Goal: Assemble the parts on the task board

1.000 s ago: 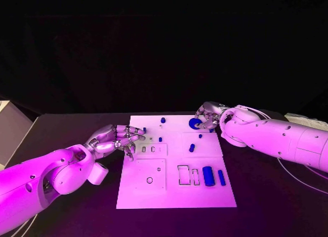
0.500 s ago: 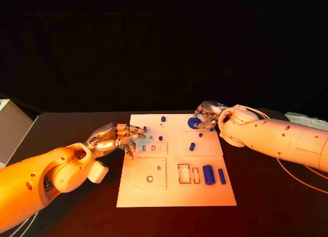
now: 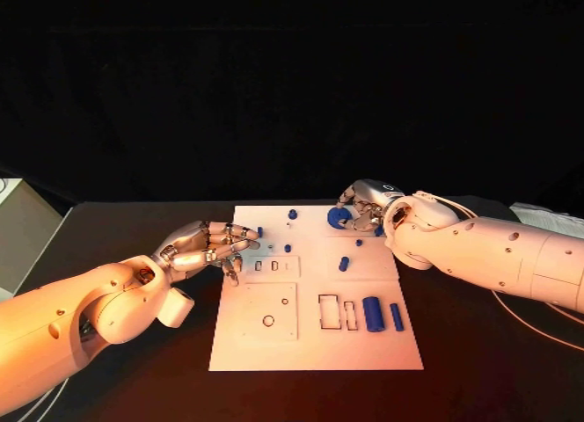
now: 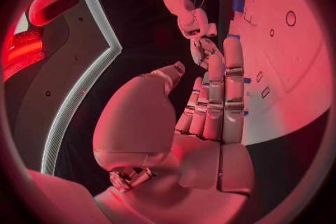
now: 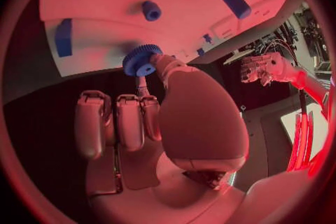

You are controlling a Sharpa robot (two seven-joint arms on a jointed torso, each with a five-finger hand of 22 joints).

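Left hand (image 3: 214, 247) at the near-left edge of the board (image 3: 315, 347), fingers curled loosely, apart, holding nothing; fingertips hovering well above the small slots there, no contact. Risk: brushing the board edge and shifting the whole plate, throwing off alignment for everything else.

Mid-board: small peg (image 3: 344, 263) lying loose, right of the slots. Toward the near-right of the board: two blue bars (image 3: 372, 314) beside empty rectangular cutouts. All unseated, free to roll if the board gets bumped.

Right hand (image 3: 357, 207) at the far-right corner of the board, pinching a blue gear (image 5: 140, 60) between thumb and a finger, other fingers curled in. Grip sits on the toothed rim only — judged marginal. Risks: gear tilting in the pinch and jamming on its post instead of dropping flat; slipping out and rolling off the far edge; wrist clipping the upright peg (image 3: 292, 213) just left of the gear.
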